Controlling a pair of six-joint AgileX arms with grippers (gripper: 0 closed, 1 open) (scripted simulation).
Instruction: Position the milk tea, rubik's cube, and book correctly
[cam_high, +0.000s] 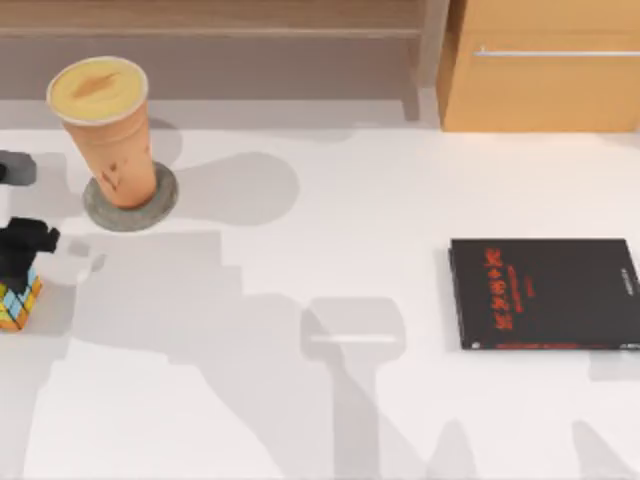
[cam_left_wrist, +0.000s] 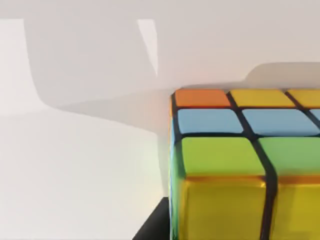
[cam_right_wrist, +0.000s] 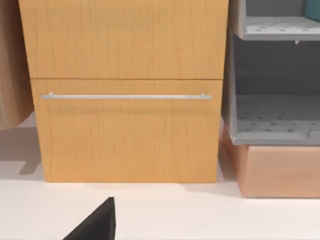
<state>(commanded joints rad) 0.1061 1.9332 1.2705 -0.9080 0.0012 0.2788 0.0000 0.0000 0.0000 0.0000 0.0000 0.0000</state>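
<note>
Now left gripper (cam_high: 18, 262) atop rubik's cube (cam_high: 17, 300), table's (cam_high: 330, 260) left edge.

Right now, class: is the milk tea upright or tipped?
Upright: the milk tea stands base-down on the grey disc, creamy top uppermost.

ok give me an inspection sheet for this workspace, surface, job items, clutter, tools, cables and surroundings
Surface: white table, crossed by arm shadows.
Job's things: milk tea upright on a grey round coaster, far left; rubik's cube at the left edge; thin black book with red lettering, flat at the right edge.
Clutter: nothing seen.
Tools: left tool directly over the cube, its finger state unclear; right tool, a dark part low in the right wrist view.
Cables: nothing seen.
Surroundings: wooden drawer cabinet with a metal handle behind the table, grey shelf unit beside it.
</note>
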